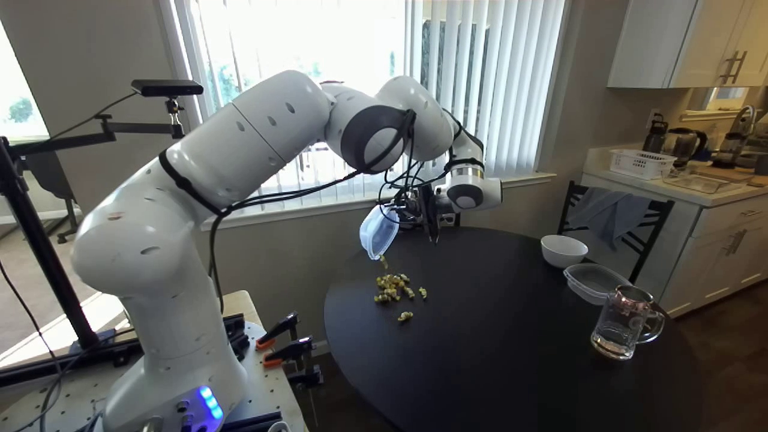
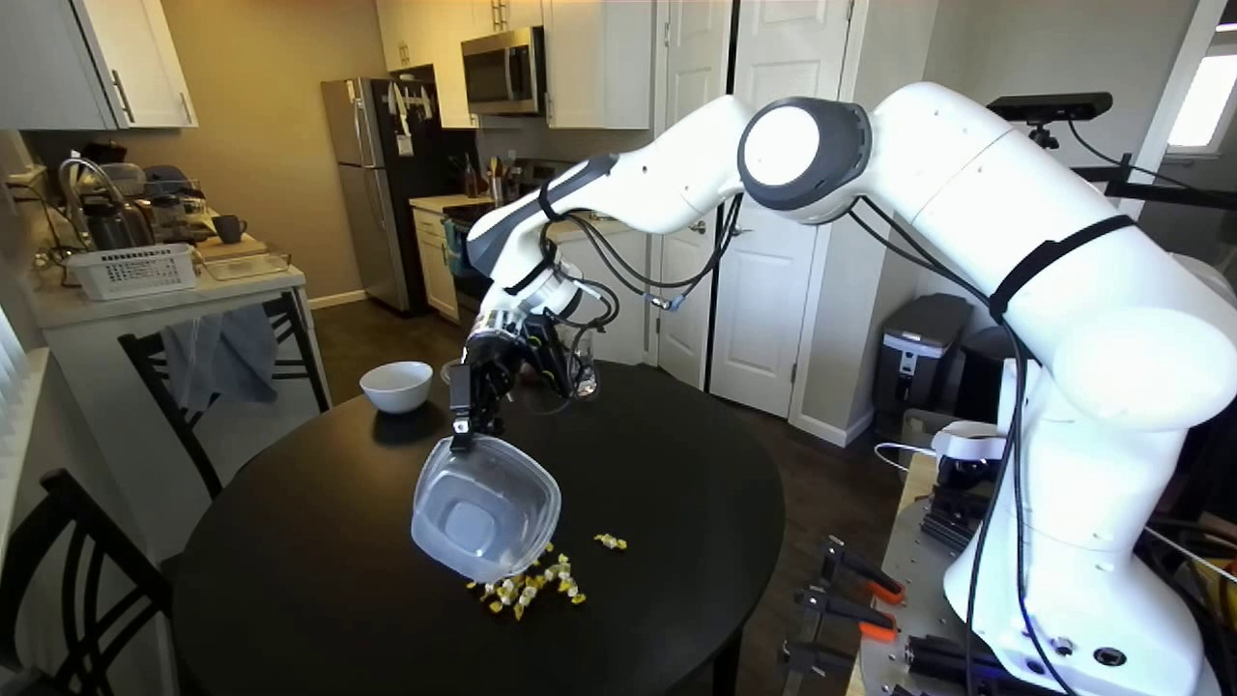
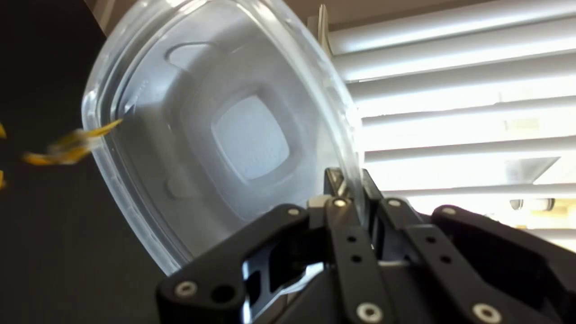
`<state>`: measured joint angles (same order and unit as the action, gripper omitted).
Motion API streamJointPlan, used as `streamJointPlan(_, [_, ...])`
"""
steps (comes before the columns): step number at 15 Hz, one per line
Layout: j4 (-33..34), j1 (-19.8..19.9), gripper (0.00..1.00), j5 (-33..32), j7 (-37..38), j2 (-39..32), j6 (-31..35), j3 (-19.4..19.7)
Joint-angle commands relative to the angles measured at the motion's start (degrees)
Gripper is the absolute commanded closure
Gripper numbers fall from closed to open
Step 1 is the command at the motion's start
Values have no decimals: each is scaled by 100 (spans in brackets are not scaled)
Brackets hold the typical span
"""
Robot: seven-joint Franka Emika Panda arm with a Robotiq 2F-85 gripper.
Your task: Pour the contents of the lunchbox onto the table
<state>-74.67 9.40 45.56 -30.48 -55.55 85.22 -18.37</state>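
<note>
Wrist view: lunchbox [image 3: 252, 135] tipped, a yellow piece [image 3: 67, 146] at its rim

We see the lunchbox across the upper left and centre of the wrist frame, its open side toward us. At lower right, the gripper [image 3: 353, 193] has its jaws pinching the lunchbox's wall between them. The piece at left is blurred; we cannot tell whether it touches the rim.

In an exterior view, we find the lunchbox steeply tilted at the middle of the frame, above the black table [image 1: 510, 336]. Just below it, the contents [image 1: 391, 288] lie heaped, two pieces apart from the rest. Toward the right edge stand a white bowl [image 1: 563, 251] and a glass mug [image 1: 618, 327].
</note>
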Motion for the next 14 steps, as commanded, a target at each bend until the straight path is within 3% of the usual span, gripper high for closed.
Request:
streamJointPlan(1, [447,-97,98,521,311,-341,-96,257])
streamJointPlan(4, [540,-223,98,711,404,-421,12,393])
streamJointPlan(14, [230,-807,98,696,1254,-124,1412,691])
